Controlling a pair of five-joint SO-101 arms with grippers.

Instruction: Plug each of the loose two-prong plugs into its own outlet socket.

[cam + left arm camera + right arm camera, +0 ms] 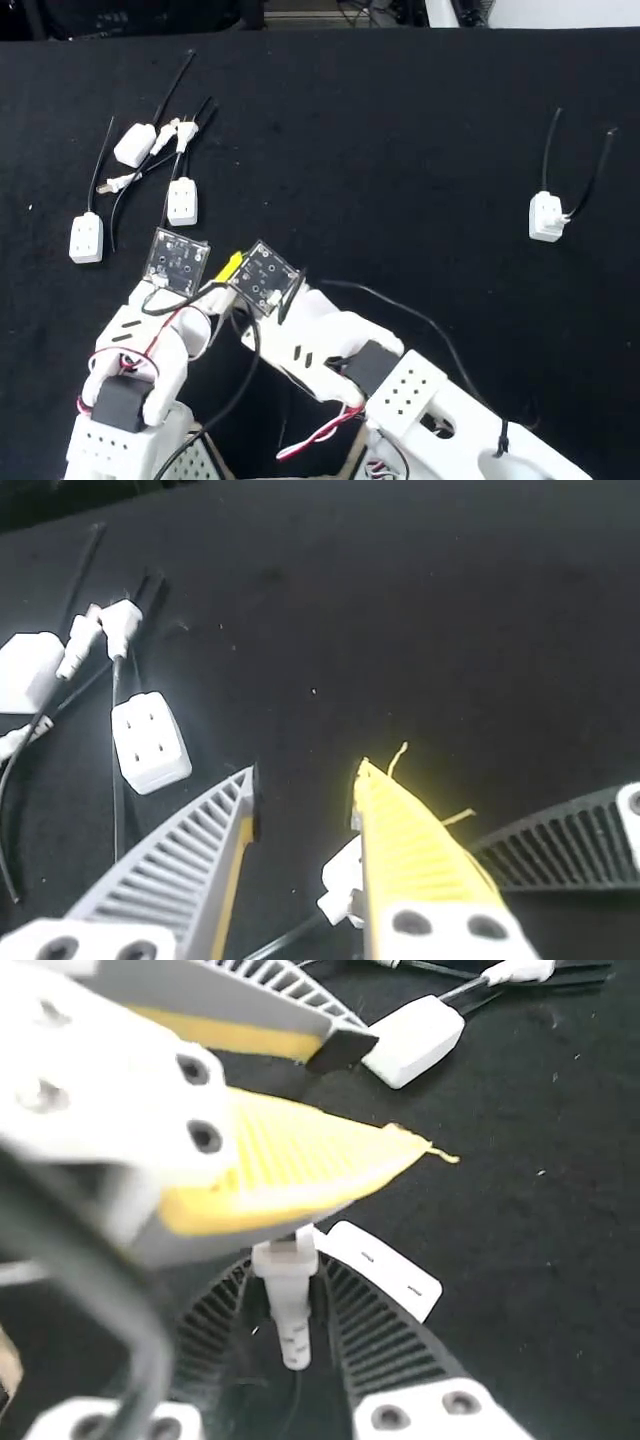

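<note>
My right gripper (pixel 289 1285) is shut on a white two-prong plug (pixel 288 1310), its black ribbed fingers on either side of the plug body. A flat white socket piece (pixel 385 1268) lies just beyond the plug; whether they are joined is hidden. My left gripper (pixel 305 772) stands open right above them, with its yellow finger (pixel 300 1165) over the plug's head and bare table between its fingers. That plug shows under the yellow finger as a white piece (pixel 345 880). Both grippers meet near the table's front left (pixel 232 268).
At the back left lie two white sockets (pixel 86 237) (pixel 182 200), a white block (pixel 134 144) and loose plugs (pixel 185 130) (pixel 120 183) with black cords. Far right, a socket (pixel 546 216) has a plug in it. A black cable (pixel 400 310) trails from the right arm.
</note>
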